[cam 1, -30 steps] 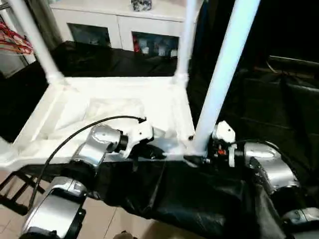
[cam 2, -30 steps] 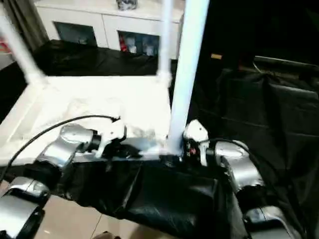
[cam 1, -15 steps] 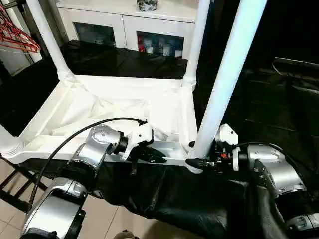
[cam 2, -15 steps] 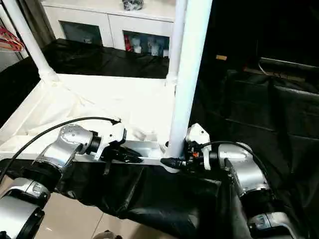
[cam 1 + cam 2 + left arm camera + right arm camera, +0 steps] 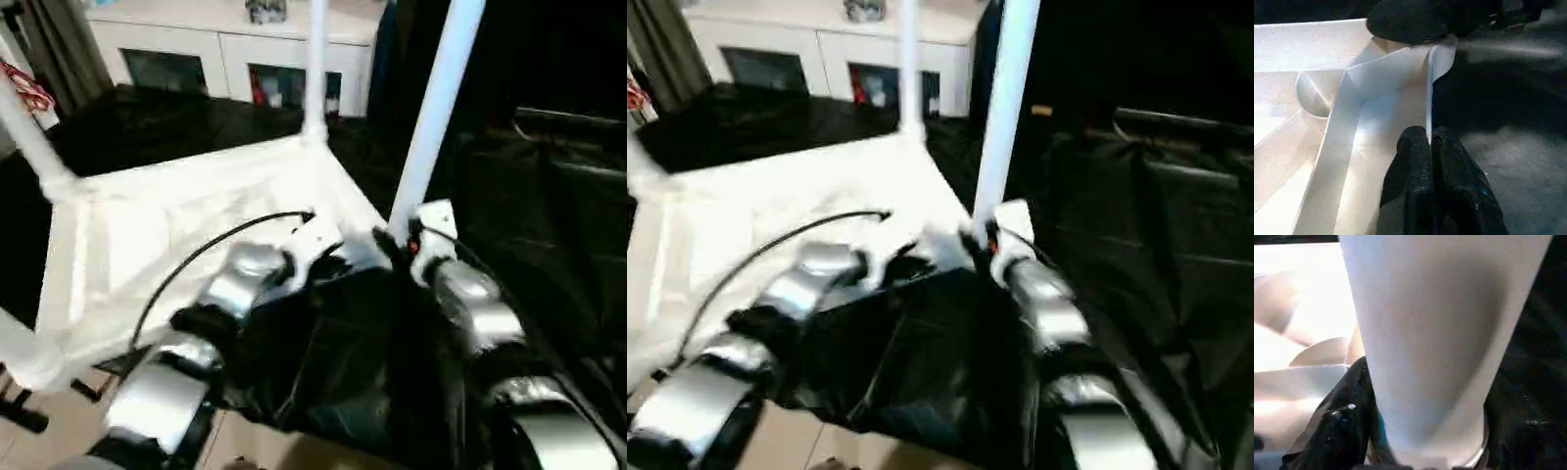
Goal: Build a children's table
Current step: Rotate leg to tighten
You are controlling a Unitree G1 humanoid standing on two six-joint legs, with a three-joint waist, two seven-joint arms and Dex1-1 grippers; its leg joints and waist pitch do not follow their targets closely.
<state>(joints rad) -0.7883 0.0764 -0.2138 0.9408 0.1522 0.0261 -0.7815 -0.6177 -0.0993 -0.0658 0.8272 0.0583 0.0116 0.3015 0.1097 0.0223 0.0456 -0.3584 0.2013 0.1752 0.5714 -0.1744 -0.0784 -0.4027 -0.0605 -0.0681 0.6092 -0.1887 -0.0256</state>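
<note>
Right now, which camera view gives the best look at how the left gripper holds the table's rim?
The left wrist view: the left gripper has its two black fingers pinched on the thin rim of the upturned table top. In the left and right eye views, motion blur and the silver forearm hide that contact. The right wrist view shows the near leg instead.

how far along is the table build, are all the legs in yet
Mostly done, it seems. The upturned table top has legs standing in its far corners and its nearest right corner. In hand: the left gripper pinches the top's rim, and the right gripper clasps the near right leg at its base. Left: turning the table upright.
</note>
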